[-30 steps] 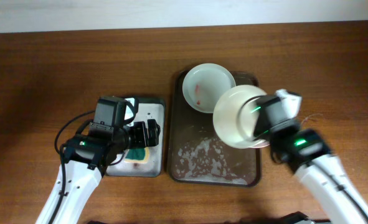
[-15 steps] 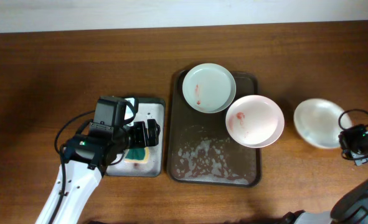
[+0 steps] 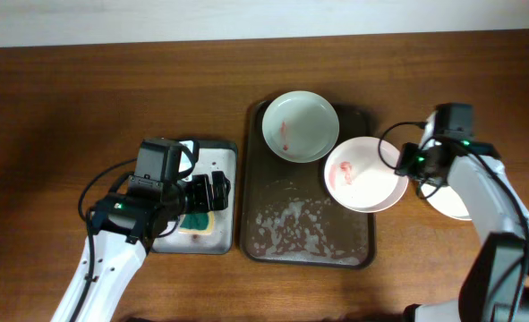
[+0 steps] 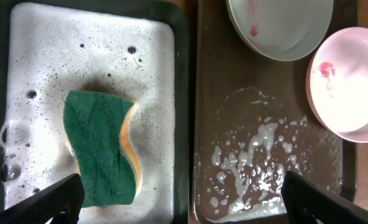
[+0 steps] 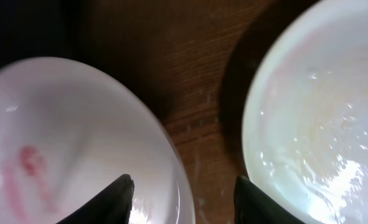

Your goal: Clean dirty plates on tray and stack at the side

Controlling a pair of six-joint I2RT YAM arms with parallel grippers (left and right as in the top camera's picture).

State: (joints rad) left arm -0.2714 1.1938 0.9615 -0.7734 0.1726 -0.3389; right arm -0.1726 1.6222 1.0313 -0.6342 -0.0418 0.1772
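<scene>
Far left first: my left jaws (image 4: 184, 204) hang spread wide over the small tray (image 4: 152, 62) with nothing in them. The green sponge (image 4: 103, 149) lies in the suds right below.

Across to the big tray (image 3: 273, 246), there's a patch of foam (image 4: 258, 155) on its floor. The green-tinted plate (image 3: 300, 125) sits at the back with a red smear (image 3: 285, 132). The pink plate (image 3: 365, 174) overhangs the right rim, smeared red too. Both are dirty and both are on the tray.

Further right, my right jaws (image 5: 185, 202) are parted and empty, and the pink plate's rim runs between the tips. Beyond that a white plate (image 5: 320, 124) rests on the table (image 5: 193, 74), glossy, with no red that I can see. That's the start of the stack, I'd say.

I reckon it's the pink plate's turn. My right jaws need to settle over that rim and pinch it, while my left jaws drop for the sponge.

I can't tell whether my right jaws touch the rim. My arm covers most of the white plate from overhead, and the wrist view cuts it off.
</scene>
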